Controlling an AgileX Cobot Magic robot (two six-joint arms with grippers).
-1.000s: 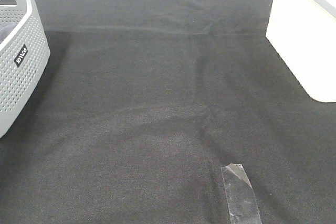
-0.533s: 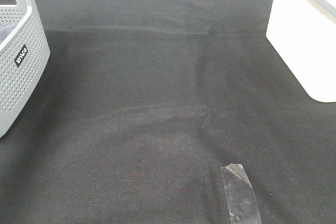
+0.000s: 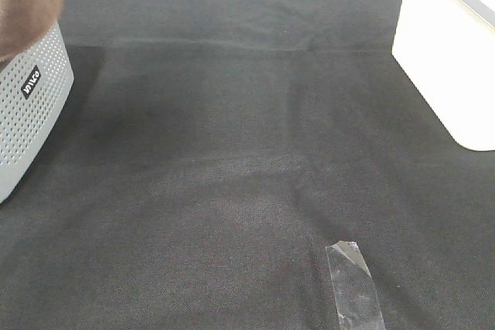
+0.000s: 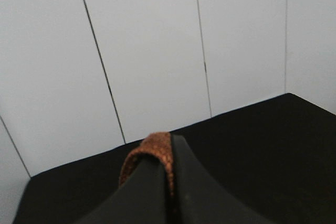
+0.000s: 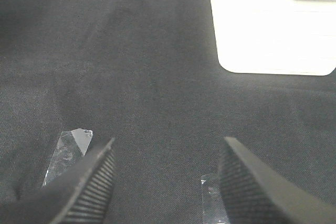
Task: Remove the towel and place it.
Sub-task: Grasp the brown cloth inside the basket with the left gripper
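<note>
High view. Towel (image 3: 27,1) up in the far left corner, brown and blurry, hanging over the top of the gray basket (image 3: 35,125). Mostly out of the picture. Big black cloth (image 3: 247,152) spread flat on the white tabletop (image 3: 452,75), with a shiny strip of tape (image 3: 354,284) near the front. Small black label (image 3: 31,81) on the basket wall with white letters, maybe "VIVCO", too small to be sure. No other writing to see.

Left wrist view. Left jaws shut tight on a fold of the towel (image 4: 152,153), up high, with a white wall (image 4: 147,51) behind and the black cloth below. Only a small pinch of it, so best to lift slow and straight up till clear of the basket. Then over to the open black cloth and down gently, with no tugging on the basket.

Right wrist view. Right jaws half open, holding nothing, well above the black cloth, with bits of tape on both sides. Good to bring across and catch a second corner, for laying the towel flat. No words to read here.
</note>
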